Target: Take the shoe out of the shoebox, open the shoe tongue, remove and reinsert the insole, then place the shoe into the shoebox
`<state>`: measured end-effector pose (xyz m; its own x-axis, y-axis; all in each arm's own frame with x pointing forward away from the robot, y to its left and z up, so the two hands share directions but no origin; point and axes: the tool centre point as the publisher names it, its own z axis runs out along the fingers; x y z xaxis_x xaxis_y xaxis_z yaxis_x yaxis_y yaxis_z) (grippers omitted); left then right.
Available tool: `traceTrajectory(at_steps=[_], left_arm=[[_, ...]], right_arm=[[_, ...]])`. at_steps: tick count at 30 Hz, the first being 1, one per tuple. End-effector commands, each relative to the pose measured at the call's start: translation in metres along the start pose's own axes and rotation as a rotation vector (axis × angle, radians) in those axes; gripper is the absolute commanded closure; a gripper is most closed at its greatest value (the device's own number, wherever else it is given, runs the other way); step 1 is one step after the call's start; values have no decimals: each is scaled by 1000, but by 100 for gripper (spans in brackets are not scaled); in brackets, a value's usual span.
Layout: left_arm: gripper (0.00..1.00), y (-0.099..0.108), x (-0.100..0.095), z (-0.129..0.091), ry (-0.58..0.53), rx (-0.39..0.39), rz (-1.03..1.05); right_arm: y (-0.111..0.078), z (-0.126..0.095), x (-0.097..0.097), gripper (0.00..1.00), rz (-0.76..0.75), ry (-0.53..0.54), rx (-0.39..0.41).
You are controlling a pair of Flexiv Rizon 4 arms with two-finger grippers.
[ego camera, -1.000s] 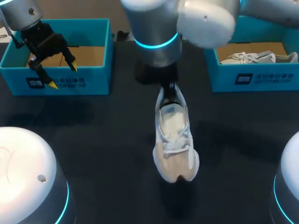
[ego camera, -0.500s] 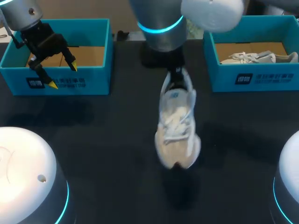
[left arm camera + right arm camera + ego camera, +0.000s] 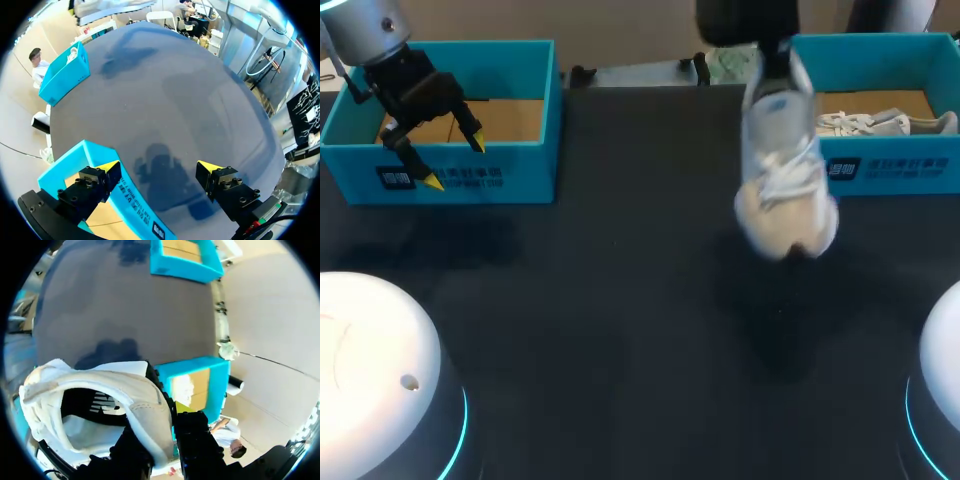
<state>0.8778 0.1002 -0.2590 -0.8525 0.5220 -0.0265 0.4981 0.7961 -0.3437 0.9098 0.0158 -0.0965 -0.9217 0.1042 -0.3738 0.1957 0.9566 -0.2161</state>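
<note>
right gripper [image 3: 167,427] is clamped on the heel wall of the shoe [image 3: 786,215], one finger inside the collar and one outside. it carries the shoe clear of the dark table [image 3: 620,300], at about 1 o'clock from the table's middle in the head view.

two bright blue cardboard shoeboxes sit at the table's far edge. the left shoebox [image 3: 470,178] is at 10 o'clock and the right shoebox [image 3: 900,170] at 2 o'clock, well apart.

the shoe hangs heel up and toe down, just in front of the right shoebox's near wall at its left corner. it is a white trainer with a cream-beige toe. its white laces [image 3: 782,172] are loose across the front and the collar gapes wide. the right wrist view looks into that opening at a black insole [image 3: 95,407] with a white mark printed on it.

a second shoe [image 3: 865,124], pale grey-white, lies on its side inside the right shoebox.

left gripper [image 3: 455,162] hangs over the left shoebox's near wall with its yellow-tipped fingers spread wide and nothing between them.
</note>
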Motion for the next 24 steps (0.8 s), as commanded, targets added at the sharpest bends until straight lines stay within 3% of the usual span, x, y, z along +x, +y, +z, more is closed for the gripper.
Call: traceTrajectory(at_steps=[1,12,15,16,18,24], left_arm=[[0,0,0,0,1,-2,1],[0,0,0,0,1,-2,1],[0,0,0,0,1,-2,1],[0,0,0,0,1,-2,1],[0,0,0,0,1,-2,1],[0,0,0,0,1,-2,1]], right_arm=[[-19,2,-5,100,12,4,-64],[-19,6,-9,100,17,6,-74],[-30,16,-36,100,20,7,-102],[-35,19,-52,100,14,17,-46],[-43,23,-75,100,23,5,-71],[-52,43,-130,100,-16,-16,-72]])
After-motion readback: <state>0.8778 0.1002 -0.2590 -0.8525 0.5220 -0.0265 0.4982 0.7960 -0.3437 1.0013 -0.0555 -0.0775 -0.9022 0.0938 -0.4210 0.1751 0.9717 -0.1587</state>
